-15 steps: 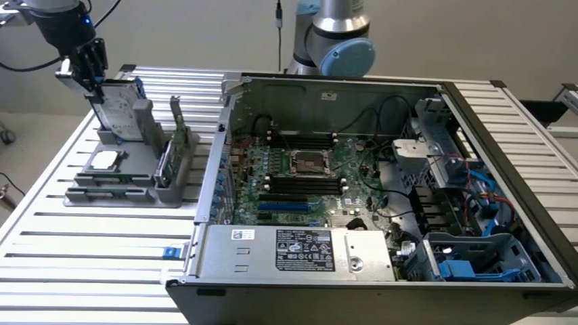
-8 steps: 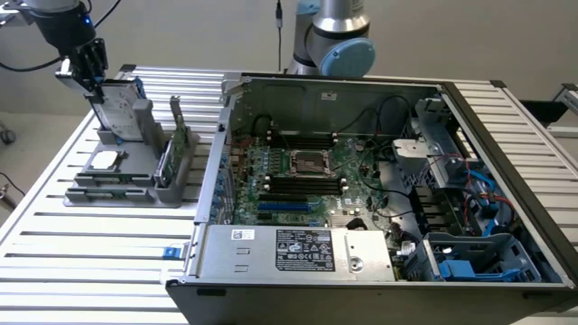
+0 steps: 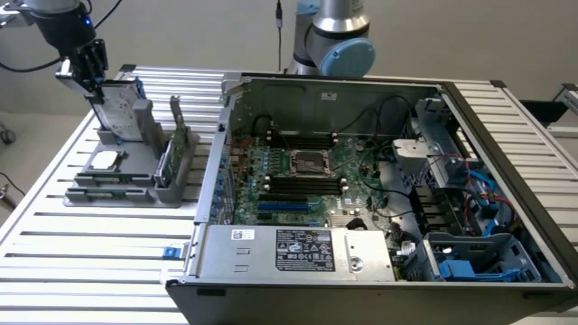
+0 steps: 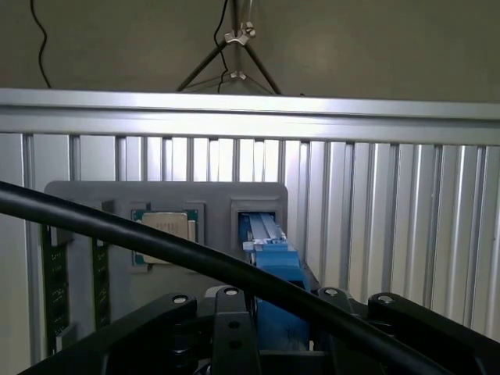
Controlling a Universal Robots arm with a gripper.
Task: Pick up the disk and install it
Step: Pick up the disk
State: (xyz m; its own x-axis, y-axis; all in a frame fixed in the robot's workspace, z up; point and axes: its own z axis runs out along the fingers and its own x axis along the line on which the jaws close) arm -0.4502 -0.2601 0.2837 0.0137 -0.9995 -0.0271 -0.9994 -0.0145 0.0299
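Gripper sits over the far end of the rack, the end away from the exterior camera. The fingers are closed in on the disk, one on each broad face, and grip its upper edge.

Disk stands on edge in the rack's far slot and leans a little. Its lower edge is still down in the slot, and the white label faces the exterior camera. In the wrist view the disk's blue carrier runs from the slot up between the fingers of the gripper.

Rack is grey and lies on the slatted bench. In the rack:
- Chip lies flat in a square pocket, next slot along from the disk, toward the exterior camera. It also shows in the wrist view.
- Green stick stands on edge along the rack's side that faces the case. Wrist view shows a green stick at the rack's edge.

Case lies open on the bench, just beside the rack on the exterior view's right, with its board exposed.

A black cable crosses close to the wrist camera, in front of the rack.
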